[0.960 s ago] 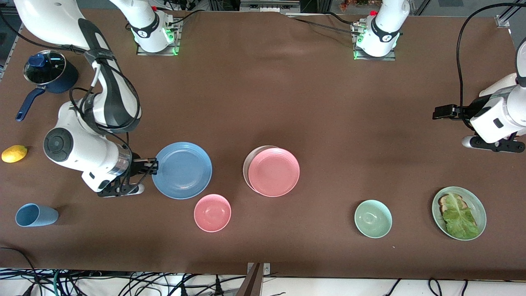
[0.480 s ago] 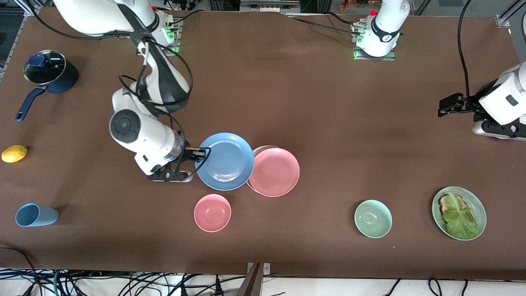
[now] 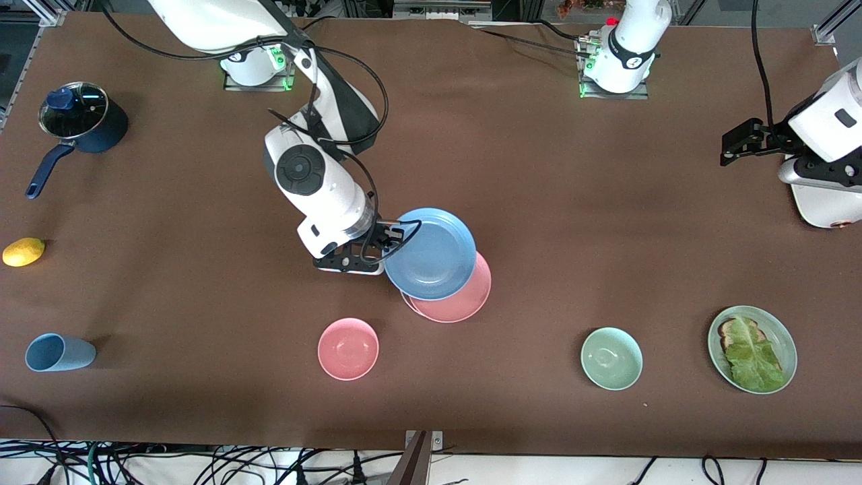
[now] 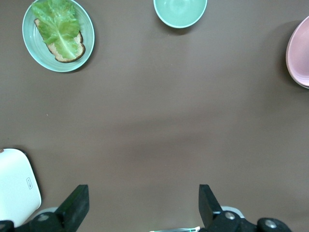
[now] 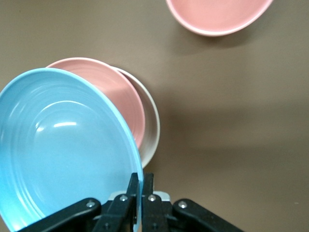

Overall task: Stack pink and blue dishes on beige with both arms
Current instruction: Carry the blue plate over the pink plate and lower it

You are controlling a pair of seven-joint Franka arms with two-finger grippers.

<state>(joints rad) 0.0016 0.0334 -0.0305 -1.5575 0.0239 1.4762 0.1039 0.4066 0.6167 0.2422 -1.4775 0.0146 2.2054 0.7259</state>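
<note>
My right gripper [image 3: 392, 242] is shut on the rim of the medium blue plate [image 3: 431, 254] and holds it tilted in the air. It overlaps the pale pink plate [image 3: 465, 300] from above. That pink plate lies on the cream-beige plate [image 3: 405, 300], of which only a thin edge shows. The right wrist view shows the fingers of my right gripper [image 5: 141, 186] pinching the blue plate [image 5: 63, 150], with the pink plate [image 5: 113, 92] and the beige plate [image 5: 152, 126] below. My left gripper [image 3: 734, 143] waits open and empty over the left arm's end of the table, as the left wrist view confirms [image 4: 142, 205].
A deep pink bowl [image 3: 348, 348] sits nearer the front camera than the stack. A green bowl [image 3: 611, 358] and a green plate with lettuce [image 3: 781, 323] lie toward the left arm's end. A blue cup [image 3: 57, 352], lemon [image 3: 23, 251] and lidded pot [image 3: 81, 118] lie toward the right arm's end.
My right arm has carried the blue plate from the right arm's end toward the table's middle, until it overlaps the pink plate. My left arm has drawn back a little.
</note>
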